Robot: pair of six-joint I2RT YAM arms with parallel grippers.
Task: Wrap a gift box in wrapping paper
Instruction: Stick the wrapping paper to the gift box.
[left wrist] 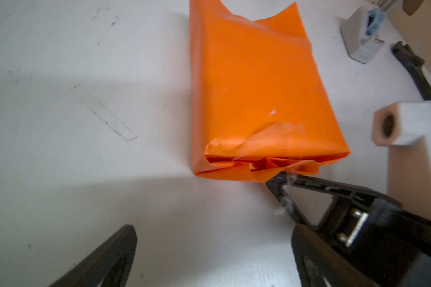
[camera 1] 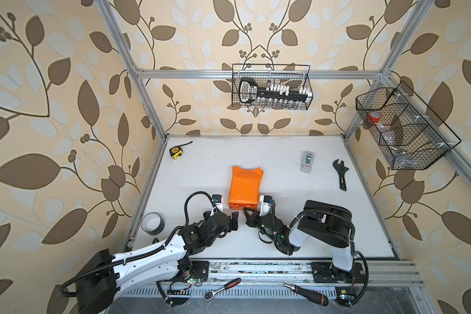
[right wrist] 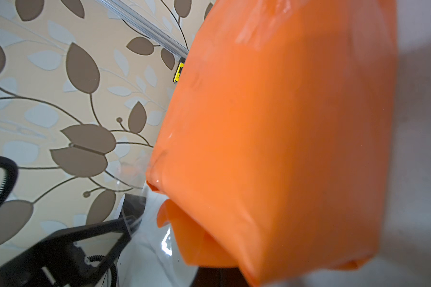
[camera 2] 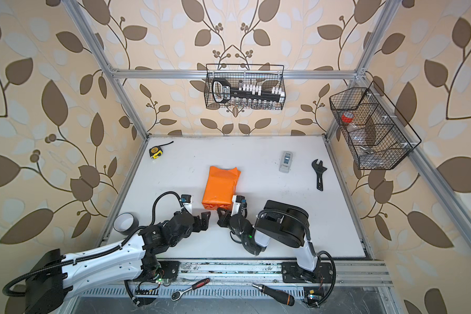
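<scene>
**Left jaws wide, right jaws shut at the parcel's near end**

Left jaws: spread fully, nothing between them. The left wrist view shows both fingers (left wrist: 105,261) low over bare surface (camera 1: 283,231), short of the parcel and not touching it.

Right jaws: pressed together. The fingertips (left wrist: 274,180) sit right at the folded flaps on the parcel's near end. A wisp of clear tape (left wrist: 288,196) hangs at the tips; can't tell if it's pinched or just stuck there.

Wrapping paper (camera 1: 245,187): orange, folded into an oblong parcel lying flat mid-surface in both top views (camera 2: 220,187), long axis running away from the arms.
- Near end: folded shut but untidy, flaps overlapping, a shiny tape patch (left wrist: 279,134) over the top edge.
- Far end: open, with loose paper sticking up unevenly.
- Right wrist view: the paper (right wrist: 284,136) fills most of the frame and is blurred.

Gift box: hidden inside the paper, not visible in any view.

Also on the surface:
- grey tape dispenser (camera 1: 307,161), far right of the parcel, well apart
- black adjustable wrench (camera 1: 341,174), just beyond the dispenser toward the right edge
- yellow tape measure (camera 1: 176,152) at the far left corner
- dark tape roll (camera 1: 152,223) at the left edge, beside the left arm (camera 1: 147,258)
</scene>
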